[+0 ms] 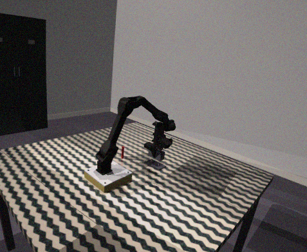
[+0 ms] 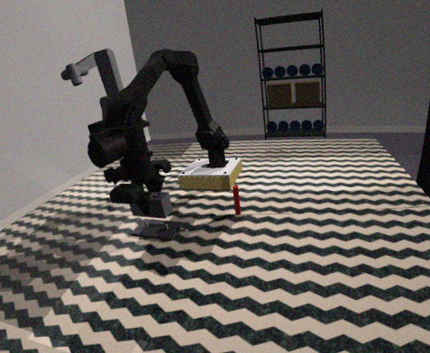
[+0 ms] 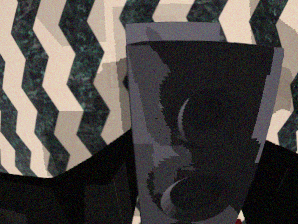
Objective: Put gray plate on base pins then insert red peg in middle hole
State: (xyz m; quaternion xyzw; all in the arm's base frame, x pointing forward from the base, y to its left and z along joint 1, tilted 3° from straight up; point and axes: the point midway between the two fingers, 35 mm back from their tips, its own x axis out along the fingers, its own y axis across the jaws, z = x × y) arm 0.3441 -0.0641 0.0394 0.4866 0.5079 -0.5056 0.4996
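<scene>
The gripper (image 1: 157, 150) (image 2: 145, 198) (image 3: 196, 145) is shut on the gray plate (image 1: 159, 156) (image 2: 161, 205) (image 3: 150, 112) and holds it above the base, with a gap between them in the top and exterior views. The base (image 1: 156, 165) (image 2: 152, 230) (image 3: 172, 31) lies flat on the table. In the wrist view the plate covers most of it, and only its far edge shows. Two plate holes show there, partly in dark shadow; pin alignment cannot be told. The red peg (image 1: 122, 152) (image 2: 236, 200) (image 3: 239, 221) stands upright, apart from the base.
The arm's white and yellow mount (image 1: 117, 180) (image 2: 205, 182) stands near the peg. The table (image 1: 139, 222) (image 2: 295, 293) has a zigzag pattern with dark arm shadows. A black cabinet (image 1: 15, 80) and a shelf rack (image 2: 290, 48) stand beyond the table.
</scene>
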